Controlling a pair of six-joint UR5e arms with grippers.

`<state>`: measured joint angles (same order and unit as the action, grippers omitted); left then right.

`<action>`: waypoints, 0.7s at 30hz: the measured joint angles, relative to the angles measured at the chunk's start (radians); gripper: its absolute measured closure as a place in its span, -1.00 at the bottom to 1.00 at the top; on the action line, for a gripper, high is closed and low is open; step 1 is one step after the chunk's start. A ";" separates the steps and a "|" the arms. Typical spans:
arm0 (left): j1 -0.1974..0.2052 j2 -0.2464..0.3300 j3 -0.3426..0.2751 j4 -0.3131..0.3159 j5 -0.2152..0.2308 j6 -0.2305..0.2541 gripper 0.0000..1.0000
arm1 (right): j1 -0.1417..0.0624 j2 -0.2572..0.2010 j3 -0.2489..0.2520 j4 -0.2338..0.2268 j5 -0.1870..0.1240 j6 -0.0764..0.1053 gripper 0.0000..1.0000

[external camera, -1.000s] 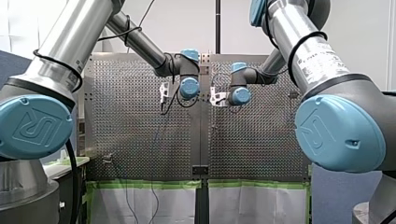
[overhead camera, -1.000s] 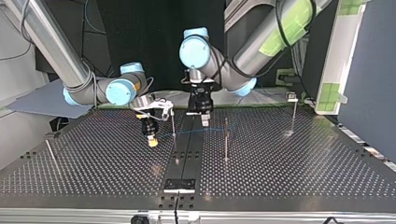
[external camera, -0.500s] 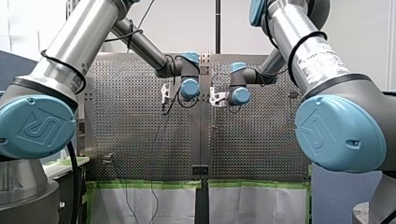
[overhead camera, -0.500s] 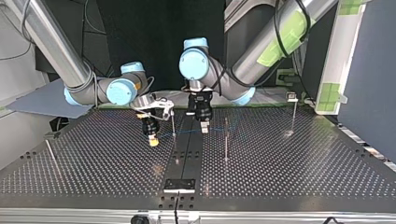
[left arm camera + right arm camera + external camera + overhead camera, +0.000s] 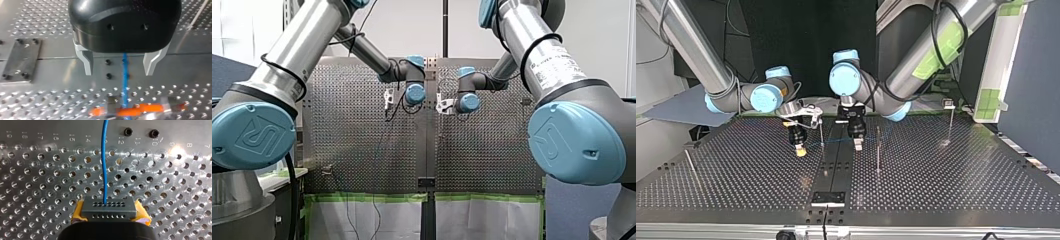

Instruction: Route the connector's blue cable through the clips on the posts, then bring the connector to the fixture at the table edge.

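Both arms are silver tubes with pale-blue joint caps embossed with UR logos. My left arm (image 5: 287, 60) wears black cable loops and, at the top view's 2 o'clock, green tape (image 5: 941, 45). My right arm (image 5: 542, 55) bears small printed lettering. My left gripper (image 5: 118, 73) is glossy black with 2 grey fingers (image 5: 86, 62); my right gripper (image 5: 110, 216) shows yellow pads (image 5: 78, 212).

My left claw (image 5: 857, 144) farther toward the top view's near edge, closer to the middle post (image 5: 878, 160).
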<state>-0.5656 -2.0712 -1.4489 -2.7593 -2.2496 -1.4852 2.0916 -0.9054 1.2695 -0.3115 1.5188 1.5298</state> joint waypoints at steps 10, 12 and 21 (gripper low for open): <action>0.012 -0.013 0.013 0.001 0.006 -0.006 -1.00 | 0.000 0.000 0.000 0.001 0.000 -0.003 1.00; 0.016 -0.014 0.016 0.002 0.007 -0.006 -1.00 | 0.000 0.000 0.000 0.001 0.000 -0.003 1.00; 0.026 -0.014 0.022 0.003 0.014 -0.005 -1.00 | 0.000 0.000 0.000 -0.001 0.000 -0.005 1.00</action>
<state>-0.5400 -2.0851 -1.4270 -2.7568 -2.2360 -1.4903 2.0916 -0.9053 1.2695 -0.3128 1.5187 1.5251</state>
